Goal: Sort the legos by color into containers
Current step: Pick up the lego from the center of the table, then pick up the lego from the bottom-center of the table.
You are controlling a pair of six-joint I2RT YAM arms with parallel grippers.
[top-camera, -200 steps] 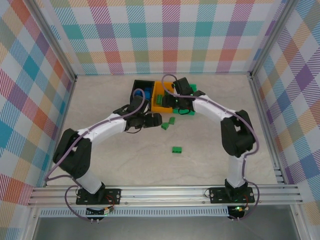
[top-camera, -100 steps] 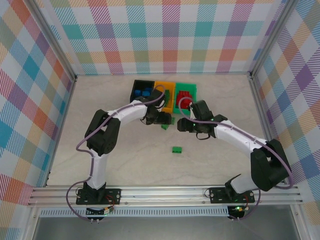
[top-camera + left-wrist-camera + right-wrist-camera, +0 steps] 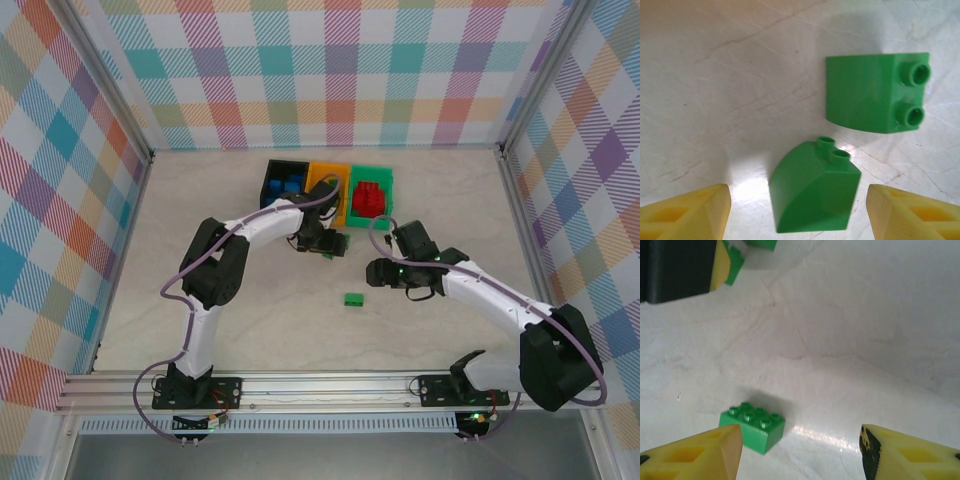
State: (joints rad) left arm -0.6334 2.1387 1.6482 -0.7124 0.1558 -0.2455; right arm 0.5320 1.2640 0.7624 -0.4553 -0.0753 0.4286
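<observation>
Left gripper (image 3: pixel 799 200): fingers spread, nothing gripped; only the yellow tips (image 3: pixel 695 212) show, the rest cut off at the lower edge. A green slope brick (image 3: pixel 815 192) lies on the table (image 3: pixel 715 75) between the tips. A second slope brick (image 3: pixel 877 92) lies just beyond it, apart.

Right gripper (image 3: pixel 801 440): fingers spread, empty. A flat green brick (image 3: pixel 752 427) lies near the tip at frame left.

Top view: black bin (image 3: pixel 268 185) with blue bricks (image 3: pixel 287 185), orange bin (image 3: pixel 322 175), green bin (image 3: pixel 388 195) with red bricks (image 3: pixel 368 197), in a row. The left arm partly covers the orange bin; its contents cannot be made out.
</observation>
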